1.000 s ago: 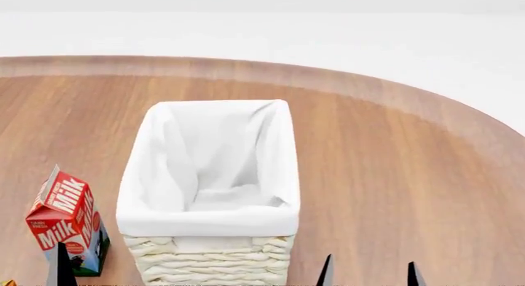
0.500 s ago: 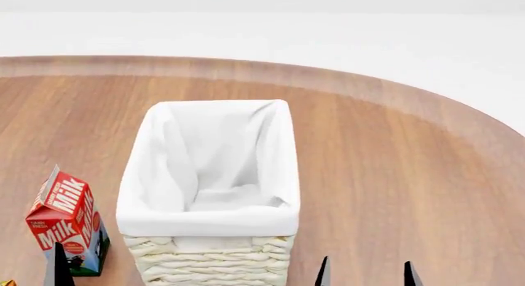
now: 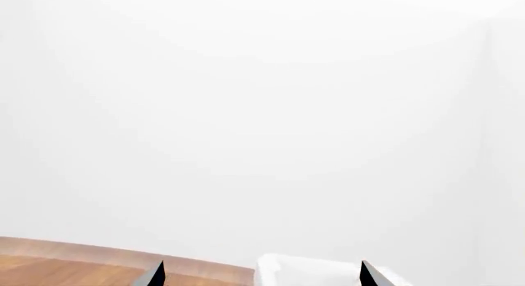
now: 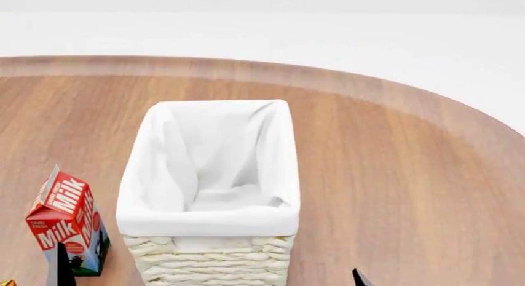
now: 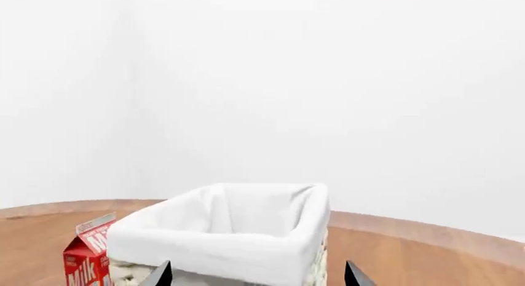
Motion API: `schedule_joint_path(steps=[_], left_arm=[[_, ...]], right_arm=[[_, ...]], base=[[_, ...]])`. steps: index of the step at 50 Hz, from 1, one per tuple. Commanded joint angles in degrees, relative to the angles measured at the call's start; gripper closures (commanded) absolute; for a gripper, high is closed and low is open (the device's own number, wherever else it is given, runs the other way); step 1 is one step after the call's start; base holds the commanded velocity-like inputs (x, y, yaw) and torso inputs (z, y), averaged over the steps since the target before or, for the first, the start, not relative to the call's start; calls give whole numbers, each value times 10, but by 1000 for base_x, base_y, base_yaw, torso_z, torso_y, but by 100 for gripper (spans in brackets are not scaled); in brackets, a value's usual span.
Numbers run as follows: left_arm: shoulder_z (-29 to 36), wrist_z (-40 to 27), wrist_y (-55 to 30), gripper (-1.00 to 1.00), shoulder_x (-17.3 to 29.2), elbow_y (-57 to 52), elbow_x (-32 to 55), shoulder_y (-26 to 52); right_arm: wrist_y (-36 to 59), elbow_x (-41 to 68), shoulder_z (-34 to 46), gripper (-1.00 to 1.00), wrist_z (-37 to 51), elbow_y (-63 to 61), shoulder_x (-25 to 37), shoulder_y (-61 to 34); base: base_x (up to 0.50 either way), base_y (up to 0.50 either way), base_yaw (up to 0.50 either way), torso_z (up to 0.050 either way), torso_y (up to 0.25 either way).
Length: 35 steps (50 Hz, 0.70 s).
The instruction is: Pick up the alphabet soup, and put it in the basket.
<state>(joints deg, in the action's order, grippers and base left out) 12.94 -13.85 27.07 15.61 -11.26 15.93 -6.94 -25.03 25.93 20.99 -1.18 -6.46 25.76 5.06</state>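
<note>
While my head camera looks down over the round wooden table [image 4: 394, 150], the basket [image 4: 209, 175] fills the middle of the frame, reaching almost to the lower edge. Its white cloth lining [image 4: 213, 157] folds over the rim, cream wicker shows along its near wall, and nothing lies inside it. At the lower left stands a red milk carton [image 4: 66, 227], upright and slightly turned, just beside the basket but apart from it.

No can with a blue label shows in any of my views, so I cannot tell where the alphabet soup is.

From my left gripper [image 3: 260, 275] I see two dark fingertips [image 3: 154, 275] at the bottom edge of the wrist picture, spread wide with nothing between them; behind them sit the table edge and a white corner of the basket. My right gripper [image 5: 258, 275] likewise shows two dark tips set wide apart at the bottom edge, holding nothing, with the basket directly ahead and the milk carton at the lower left of that picture.
</note>
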Motion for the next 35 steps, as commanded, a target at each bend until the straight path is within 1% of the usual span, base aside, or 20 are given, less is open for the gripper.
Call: schedule_joint_path(steps=[1,6,8,13,23,35], left_arm=[[1,-3,0,-100,2,-1,0,1],[1,-5,1,-100,3,-1,0,1],[1,-5,1,-100,3,-1,1,1],[3,-5,-1,-100,3,2,0,4],[3,-8,0,-100,6,-1,2,3],[4,-10,2,-100,8,-3,2,2]], right_arm=[[36,74,46,-100,-101,-27,60,-3],[47,99,63,-100,-144,-24,73,-11],[52,90,61,-100,-132,-14,66,-17],[49,90,77,-100,-161,-19,73,-16],[42,74,92,-100,-179,-26,78,-8],[43,117,122,-100,-253,-41,100,-4]], base=[[0,0,0,0,0],[0,0,0,0,0],[0,0,0,0,0],[0,0,0,0,0],[0,0,0,0,0],[0,0,0,0,0]])
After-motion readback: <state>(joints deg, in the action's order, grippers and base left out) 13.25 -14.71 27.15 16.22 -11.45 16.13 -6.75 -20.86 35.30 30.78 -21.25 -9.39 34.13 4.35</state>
